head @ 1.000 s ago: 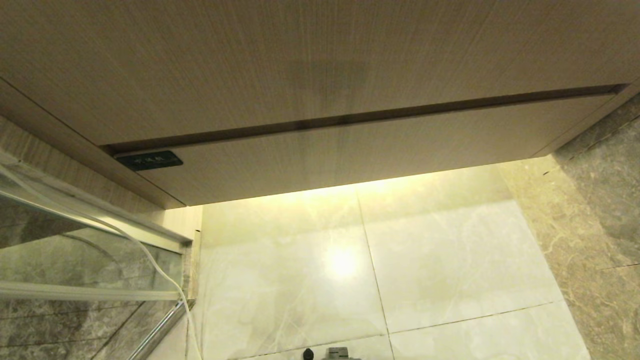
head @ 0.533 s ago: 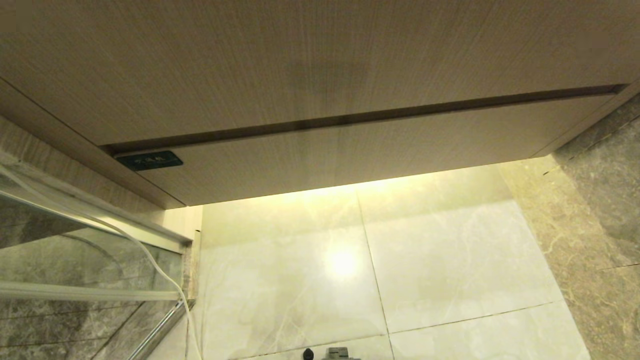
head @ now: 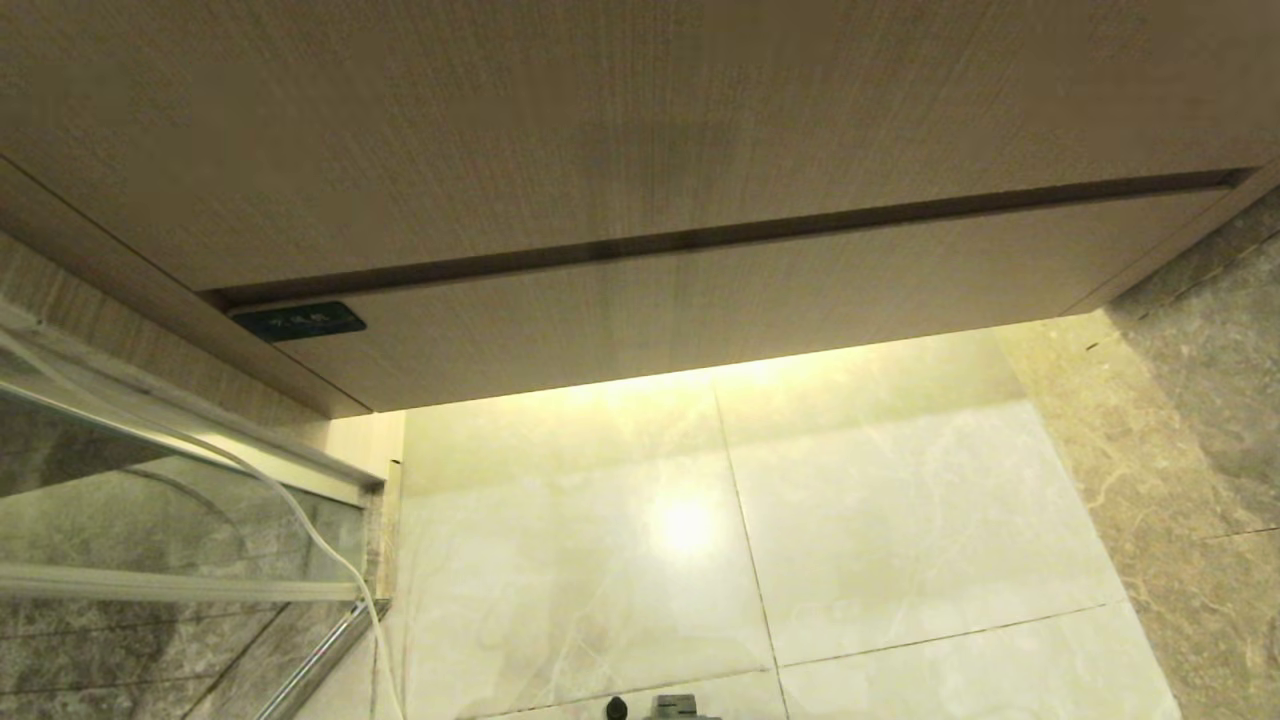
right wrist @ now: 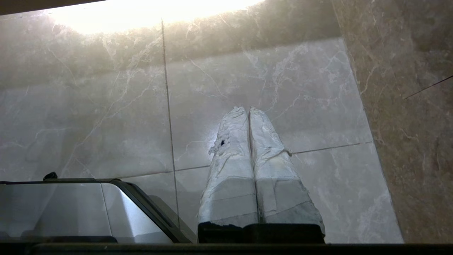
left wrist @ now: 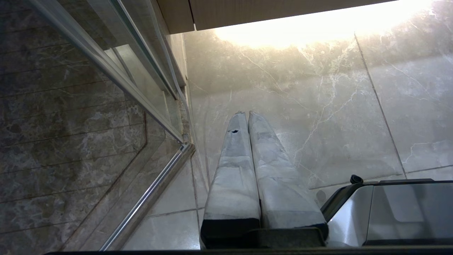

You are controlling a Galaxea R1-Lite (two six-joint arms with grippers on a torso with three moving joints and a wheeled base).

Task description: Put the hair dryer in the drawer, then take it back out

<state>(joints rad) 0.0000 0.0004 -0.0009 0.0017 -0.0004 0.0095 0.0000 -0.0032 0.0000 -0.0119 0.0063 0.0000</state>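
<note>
Floor tiles below closed drawer

Drawer under tall front panel, above floor; glass door at left.

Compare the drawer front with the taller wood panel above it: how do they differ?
The drawer front is a narrow strip; the tall panel is much taller. The drawer carries a small dark label at its left end; the tall panel shows none. The drawer sits lowest, just above the floor. Both share the light wood grain, and the drawer looks closed.
</note>
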